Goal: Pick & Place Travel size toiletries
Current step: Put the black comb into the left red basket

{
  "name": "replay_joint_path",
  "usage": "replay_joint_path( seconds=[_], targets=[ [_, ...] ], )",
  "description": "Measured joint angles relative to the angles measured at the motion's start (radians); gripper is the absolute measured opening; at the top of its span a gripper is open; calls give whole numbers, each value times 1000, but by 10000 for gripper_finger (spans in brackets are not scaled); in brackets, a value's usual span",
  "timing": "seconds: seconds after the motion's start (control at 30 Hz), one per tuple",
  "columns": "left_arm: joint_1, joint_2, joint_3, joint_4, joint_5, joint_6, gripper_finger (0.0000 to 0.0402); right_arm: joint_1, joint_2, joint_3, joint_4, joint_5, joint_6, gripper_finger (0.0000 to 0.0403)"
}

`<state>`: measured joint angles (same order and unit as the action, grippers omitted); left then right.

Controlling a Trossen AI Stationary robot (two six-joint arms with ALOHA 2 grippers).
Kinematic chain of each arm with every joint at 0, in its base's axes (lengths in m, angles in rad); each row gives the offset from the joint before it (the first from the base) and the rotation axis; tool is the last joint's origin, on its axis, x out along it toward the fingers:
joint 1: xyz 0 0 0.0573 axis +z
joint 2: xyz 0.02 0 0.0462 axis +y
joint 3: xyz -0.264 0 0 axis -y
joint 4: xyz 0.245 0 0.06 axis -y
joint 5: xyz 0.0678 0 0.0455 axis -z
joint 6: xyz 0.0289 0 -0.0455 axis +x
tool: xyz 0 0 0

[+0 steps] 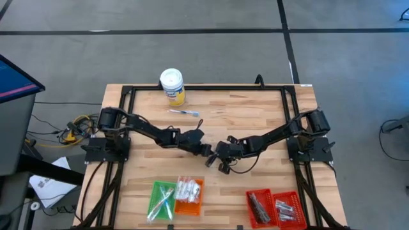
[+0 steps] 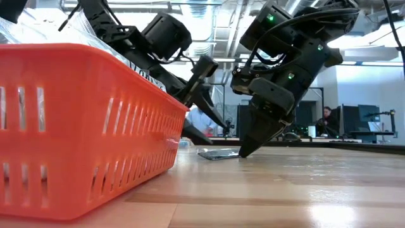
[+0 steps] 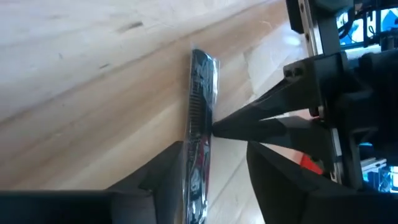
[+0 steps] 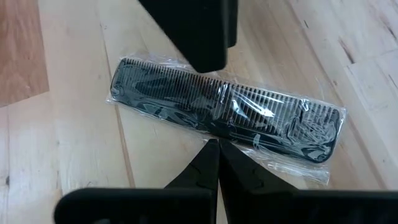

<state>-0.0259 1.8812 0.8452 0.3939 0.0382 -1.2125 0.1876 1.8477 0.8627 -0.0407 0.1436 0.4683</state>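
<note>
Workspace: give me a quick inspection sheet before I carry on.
Surface: wooden table, black-framed.
Job's things: wrapped black comb flat mid-table; toothbrush; sorted items in green tray, orange tray, red trays.
Clutter: white-lidded tub.
Grippers: left gripper open astride the comb; right gripper shut, tips on the comb.
Cables: bundle off the table's left.
Surroundings: person at desk, far back.

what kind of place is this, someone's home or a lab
Most likely a robotics lab or workshop, not a home. Two arms are mounted on a framed wooden table standing on a taped concrete floor, and the low view shows desks with monitors and open ceiling ducts behind.
</note>
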Motion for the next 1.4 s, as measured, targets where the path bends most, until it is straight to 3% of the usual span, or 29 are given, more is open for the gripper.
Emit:
replay_joint_path(
  seconds=[0.63,0.87,1.03,1.4],
  targets=[
    [34,18,4,-18,50,26,182,-10,0,-2,3,4,-2,0],
    [40,148,142,12,181,28,184,-10,0,-2,2,7,-7,0],
    [46,172,182,-15,206,51,182,3,-2,-11,9,32,2,0],
    [55,165,171,-5,205,51,101,0,-2,-12,-1,19,-8,0]
  ],
)
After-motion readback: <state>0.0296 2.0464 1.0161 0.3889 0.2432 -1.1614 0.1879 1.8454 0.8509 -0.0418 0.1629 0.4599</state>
